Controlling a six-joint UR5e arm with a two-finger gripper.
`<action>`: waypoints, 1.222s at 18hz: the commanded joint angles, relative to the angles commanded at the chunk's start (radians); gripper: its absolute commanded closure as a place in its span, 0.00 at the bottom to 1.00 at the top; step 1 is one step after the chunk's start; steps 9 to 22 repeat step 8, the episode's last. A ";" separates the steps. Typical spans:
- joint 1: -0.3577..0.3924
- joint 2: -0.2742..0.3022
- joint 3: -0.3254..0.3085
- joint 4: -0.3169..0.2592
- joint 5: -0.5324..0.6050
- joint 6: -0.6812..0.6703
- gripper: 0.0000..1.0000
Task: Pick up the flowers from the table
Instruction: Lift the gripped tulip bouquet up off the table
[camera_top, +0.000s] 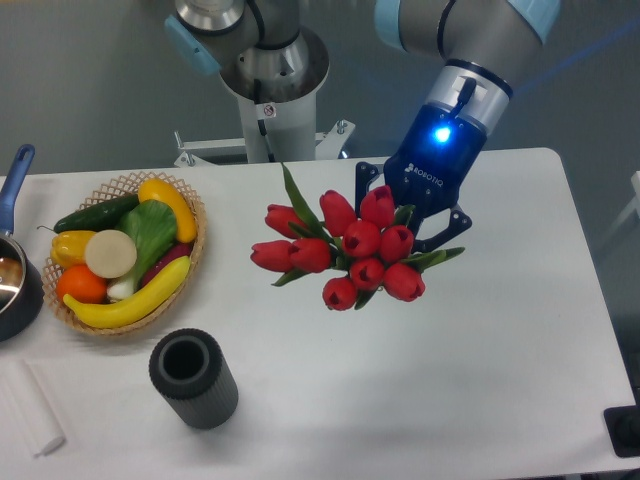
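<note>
The pincer (420, 215) seems clenched on the tulips' (345, 250) hidden stems, heads fanned toward the camera above the middle of the bench (500, 340), probably gripped there to spare the blooms.

The claw (418, 212) grips the flowers (345, 250) near the tabletop's (480, 350) far edge, red heads fanning leftward toward the fruit basket (125, 250) by the left edge.
</note>
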 joint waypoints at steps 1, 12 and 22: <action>0.000 -0.002 -0.002 0.000 0.000 0.003 0.66; 0.028 -0.002 -0.003 0.000 -0.031 0.003 0.66; 0.028 -0.002 -0.003 0.000 -0.031 0.003 0.66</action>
